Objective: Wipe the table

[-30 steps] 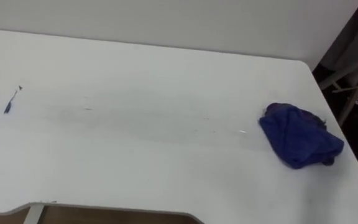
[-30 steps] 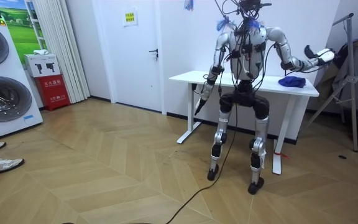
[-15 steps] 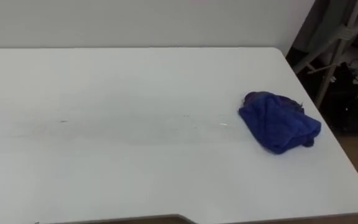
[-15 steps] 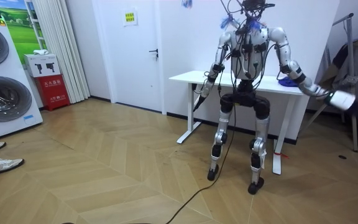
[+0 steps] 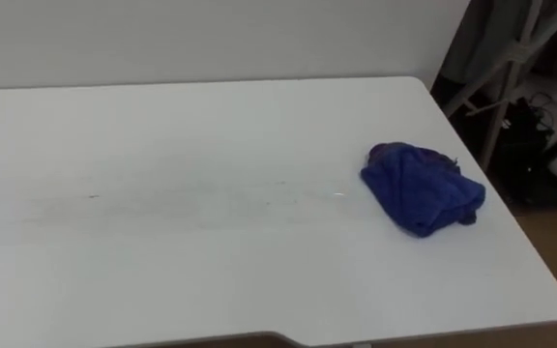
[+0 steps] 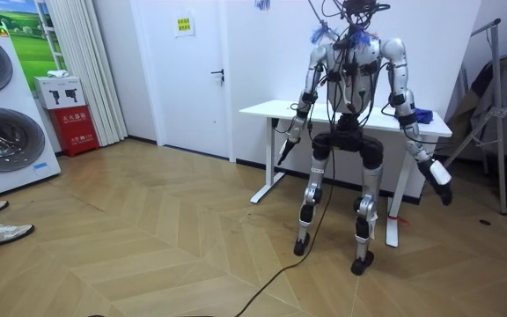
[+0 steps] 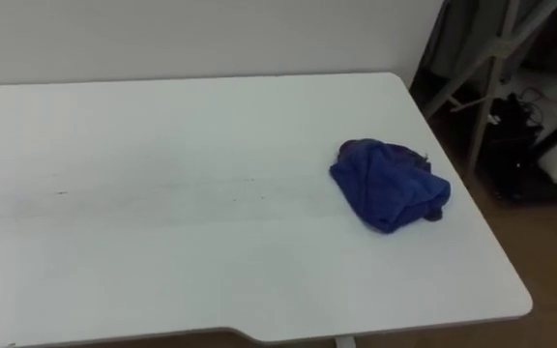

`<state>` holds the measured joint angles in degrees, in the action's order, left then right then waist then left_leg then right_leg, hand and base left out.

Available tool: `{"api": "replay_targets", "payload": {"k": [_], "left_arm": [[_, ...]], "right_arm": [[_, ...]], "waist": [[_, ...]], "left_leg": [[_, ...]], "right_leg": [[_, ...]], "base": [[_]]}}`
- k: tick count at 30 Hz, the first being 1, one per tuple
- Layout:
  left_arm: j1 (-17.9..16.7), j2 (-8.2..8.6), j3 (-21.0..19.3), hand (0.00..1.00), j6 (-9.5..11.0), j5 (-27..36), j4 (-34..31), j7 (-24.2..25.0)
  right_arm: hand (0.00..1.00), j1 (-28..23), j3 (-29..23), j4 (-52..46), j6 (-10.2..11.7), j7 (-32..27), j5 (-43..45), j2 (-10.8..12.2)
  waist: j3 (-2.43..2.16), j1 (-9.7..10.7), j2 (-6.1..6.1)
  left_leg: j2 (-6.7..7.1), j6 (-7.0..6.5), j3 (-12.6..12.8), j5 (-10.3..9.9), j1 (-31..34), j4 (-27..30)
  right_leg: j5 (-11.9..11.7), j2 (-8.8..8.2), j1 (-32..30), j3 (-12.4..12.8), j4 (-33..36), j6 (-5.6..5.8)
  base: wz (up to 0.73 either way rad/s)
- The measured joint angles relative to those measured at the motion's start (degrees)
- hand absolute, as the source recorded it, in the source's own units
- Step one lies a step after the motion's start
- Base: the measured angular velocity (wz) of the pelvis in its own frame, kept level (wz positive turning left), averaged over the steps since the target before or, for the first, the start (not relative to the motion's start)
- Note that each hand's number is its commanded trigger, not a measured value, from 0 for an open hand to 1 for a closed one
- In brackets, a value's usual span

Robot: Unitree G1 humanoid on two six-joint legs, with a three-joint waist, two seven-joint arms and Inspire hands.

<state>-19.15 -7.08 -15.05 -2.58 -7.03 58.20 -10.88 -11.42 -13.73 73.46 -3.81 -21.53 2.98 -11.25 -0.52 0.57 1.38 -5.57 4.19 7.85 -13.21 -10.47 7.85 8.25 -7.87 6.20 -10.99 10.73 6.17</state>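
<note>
**A:** Where's the cloth?

**B:** The blue cloth (image 5: 422, 201) lies bunched in a loose heap on the white table (image 5: 211, 290), near its right end and a little in from the edge. Nothing holds it.

**A:** And the tabletop around it?

**B:** Faint grey streaks (image 5: 191, 198) run from just left of the cloth across the middle of the table. That could be dirt waiting for a pass or the trace of one already made; this scene fits either.

**A:** The hands?

**B:** In the room view the robot stands at the table's long side with both arms hanging below the tabletop. The left hand (image 6: 282, 151) is by the table's leg and the right hand (image 6: 437, 173) is in front of the right end. The fingers of both are open.

**A:** So what would a good wipe take?

**B:** My judgement: the heap would need flattening under a broad palm so more cloth meets the surface. Strokes should follow the streaks lengthwise with even pressure. Near the right edge the cloth could easily slide off.
</note>
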Motion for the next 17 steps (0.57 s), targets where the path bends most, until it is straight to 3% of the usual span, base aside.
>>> {"api": "replay_targets", "payload": {"k": [4,10,15,17], "left_arm": [[1.73,0.76,3.87,0.0,0.15,0.06,0.04,-1.31],[2.14,1.73,6.87,0.0,1.67,0.01,-0.22,-2.83],[1.87,1.84,7.38,0.0,1.73,-0.29,-0.21,-4.5],[1.86,1.87,7.39,0.0,1.81,-0.58,-0.21,-4.74]], "right_arm": [[0.0,3.54,6.39,-3.3,0.32,1.19,3.36,2.38],[0.0,4.16,15.65,-9.01,4.74,4.8,3.55,3.64],[0.0,3.06,16.96,-7.68,5.66,7.1,0.66,4.68],[0.0,2.9,16.94,-6.53,5.65,7.97,-1.52,4.66]], "waist": [[0.3,-2.51,-1.25],[0.24,-4.35,-2.15],[0.45,-4.03,-1.95],[0.8,-4.08,-1.91]], "left_leg": [[0.04,0.0,-0.06,0.0,0.0,-0.11],[0.09,-0.03,-0.48,0.03,0.33,-0.11],[0.3,-0.04,-2.14,0.03,0.33,-0.14],[0.29,-0.04,-2.4,0.03,0.3,-0.14]], "right_leg": [[0.0,0.02,0.06,-0.14,-0.22,0.01],[-0.01,0.07,0.36,-0.63,-1.17,0.04],[0.0,-0.22,2.06,-3.49,-2.18,0.05],[0.06,-0.21,2.29,-3.53,-2.18,0.14]], "base": [[0.0],[0.04],[0.22],[0.1]]}}
